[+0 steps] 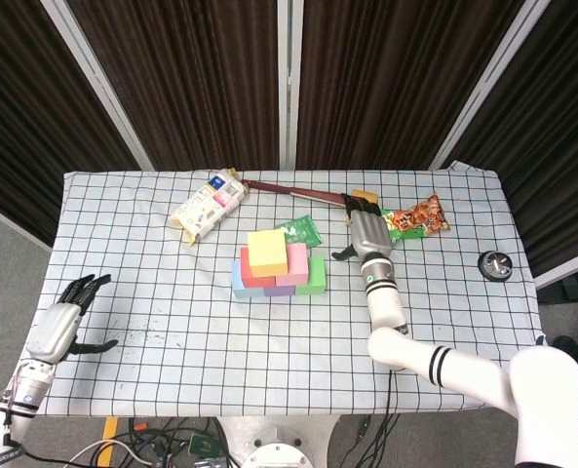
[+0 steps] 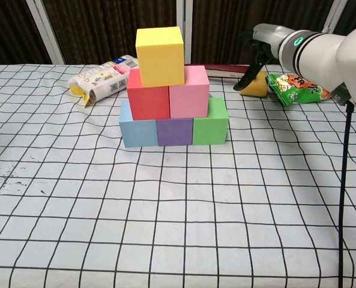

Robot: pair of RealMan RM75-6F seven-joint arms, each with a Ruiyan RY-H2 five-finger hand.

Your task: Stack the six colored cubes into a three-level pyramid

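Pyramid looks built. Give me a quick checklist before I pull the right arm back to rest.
1. Three levels complete: ok. Blue cube, purple cube and green cube form the base, red cube and pink cube the middle, yellow cube the top.
2. Yellow cube seated squarely: ok, it spans the red and pink cubes.
3. Right robot hand free of the stack: ok, clear of the green cube.
4. Right robot hand holding nothing: ok.
5. Clutter near the right robot hand: not ok, the orange snack bag lies close beside it.
6. Left robot hand out of the way: ok, near the table's left edge.
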